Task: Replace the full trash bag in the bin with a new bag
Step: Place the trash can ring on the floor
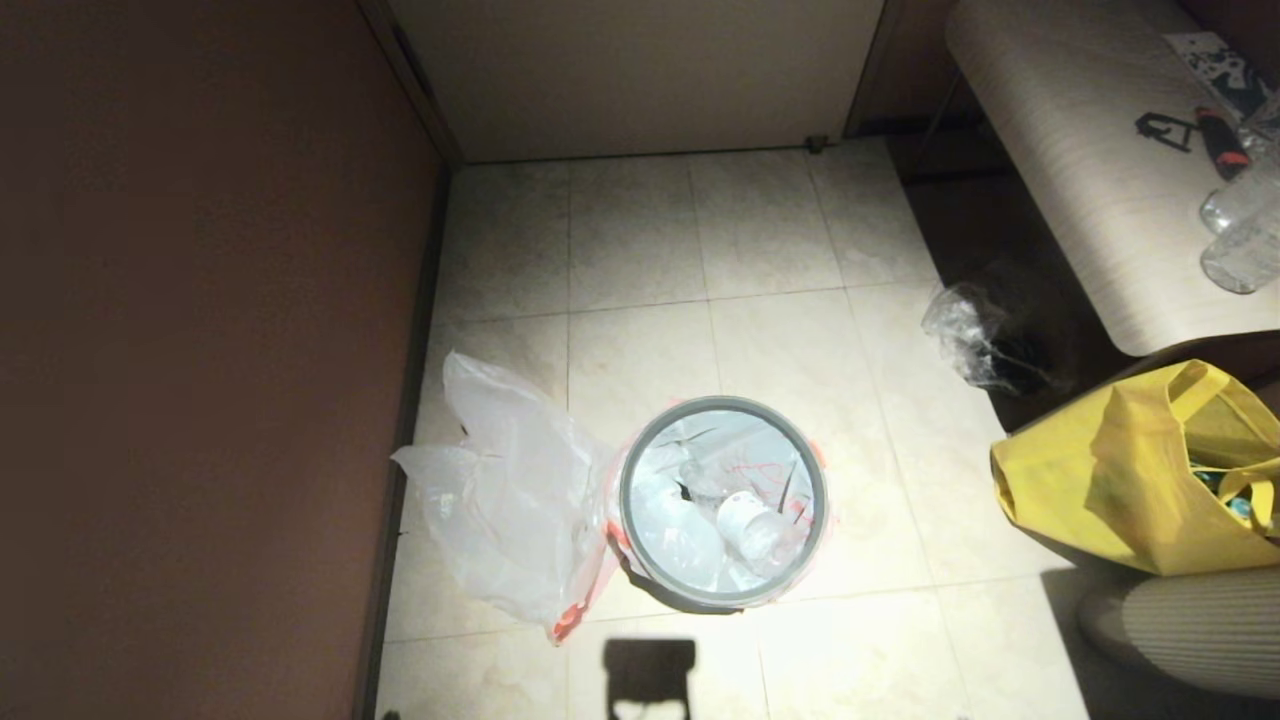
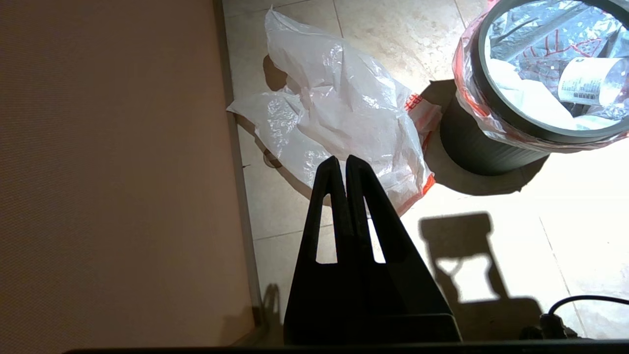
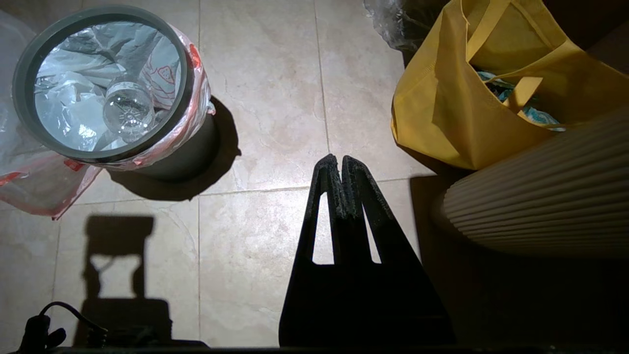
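Bin [image 1: 700, 598] stands upright on the tiled floor [image 1: 760, 240], grey hoop rim clamping the full trash bag [image 1: 700, 470] inside it. Bag mouth is folded out over the rim, red-orange edge showing around the wall. A clear plastic bottle [image 1: 752, 526] lies among the crumpled contents.

New bag [image 1: 510, 500] lies loose and crumpled on the floor, touching the bin on the robot's left, close to the brown wall [image 1: 200, 350].

Yellow tote [image 1: 1130, 480] sits well apart on the robot's right, beside a ribbed cream column [image 3: 540, 196].

Left gripper [image 2: 342, 160]: fingers pressed together, empty, above the new bag.

Right gripper [image 3: 339, 160]: fingers pressed together, empty, over bare tile between bin and tote.
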Controlling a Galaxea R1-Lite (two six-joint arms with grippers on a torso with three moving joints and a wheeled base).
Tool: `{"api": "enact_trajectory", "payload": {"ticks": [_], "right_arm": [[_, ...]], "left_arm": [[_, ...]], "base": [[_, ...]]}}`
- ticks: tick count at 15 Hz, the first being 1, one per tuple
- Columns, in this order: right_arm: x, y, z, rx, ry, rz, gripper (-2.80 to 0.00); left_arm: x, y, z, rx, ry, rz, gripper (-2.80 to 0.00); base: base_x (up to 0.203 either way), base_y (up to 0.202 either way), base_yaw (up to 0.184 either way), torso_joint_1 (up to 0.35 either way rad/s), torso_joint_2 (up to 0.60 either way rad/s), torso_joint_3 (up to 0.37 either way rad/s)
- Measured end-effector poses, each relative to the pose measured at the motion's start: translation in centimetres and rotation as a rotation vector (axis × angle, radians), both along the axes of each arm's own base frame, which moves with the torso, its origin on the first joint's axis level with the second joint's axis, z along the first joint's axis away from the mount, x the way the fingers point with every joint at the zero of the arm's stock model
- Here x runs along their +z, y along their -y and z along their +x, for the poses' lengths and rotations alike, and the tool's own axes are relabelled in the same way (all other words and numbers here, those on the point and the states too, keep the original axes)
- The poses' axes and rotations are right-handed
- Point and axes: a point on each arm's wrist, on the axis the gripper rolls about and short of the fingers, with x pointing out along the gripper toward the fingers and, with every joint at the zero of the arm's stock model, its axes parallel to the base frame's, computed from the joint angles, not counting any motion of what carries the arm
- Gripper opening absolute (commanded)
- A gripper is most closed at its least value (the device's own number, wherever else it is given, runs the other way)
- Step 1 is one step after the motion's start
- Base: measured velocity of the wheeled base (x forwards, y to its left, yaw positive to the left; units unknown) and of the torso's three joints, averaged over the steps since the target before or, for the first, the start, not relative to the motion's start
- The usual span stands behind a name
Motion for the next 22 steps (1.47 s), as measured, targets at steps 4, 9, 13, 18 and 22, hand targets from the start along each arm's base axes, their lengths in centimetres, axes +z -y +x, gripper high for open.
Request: {"api": "enact_trajectory", "payload": {"ticks": [4, 9, 13, 18, 22], "right_arm": [[1.6, 0.1, 0.3, -0.039, -0.061, -0.098, -2.8], [7.1, 0.1, 2.5, -0.026, -0.119, -0.131, -2.8], [11.6, -0.1, 6.8, 0.046, -0.199, -0.127, -2.8], [13.0, -1.8, 13.9, 0.22, -0.372, -0.107, -2.8], [11.2, -4.6, 20.2, 0.309, -0.512, -0.12, -2.8]], "left_arm": [[0.0, 0.0, 0.0, 0.0, 0.0, -0.001, -2.8], [0.0, 0.0, 0.0, 0.0, 0.0, 0.0, -2.8], [0.0, 0.0, 0.0, 0.0, 0.0, 0.0, -2.8], [0.0, 0.0, 0.0, 0.0, 0.0, 0.0, -2.8], [0.0, 0.0, 0.0, 0.0, 0.0, 0.0, -2.8]], "base": [[0.0, 0.0, 0.0, 0.0, 0.0, 0.0], [0.0, 0.0, 0.0, 0.0, 0.0, 0.0], [0.0, 0.0, 0.0, 0.0, 0.0, 0.0], [0.0, 0.0, 0.0, 0.0, 0.0, 0.0], [0.0, 0.0, 0.0, 0.0, 0.0, 0.0]]}}
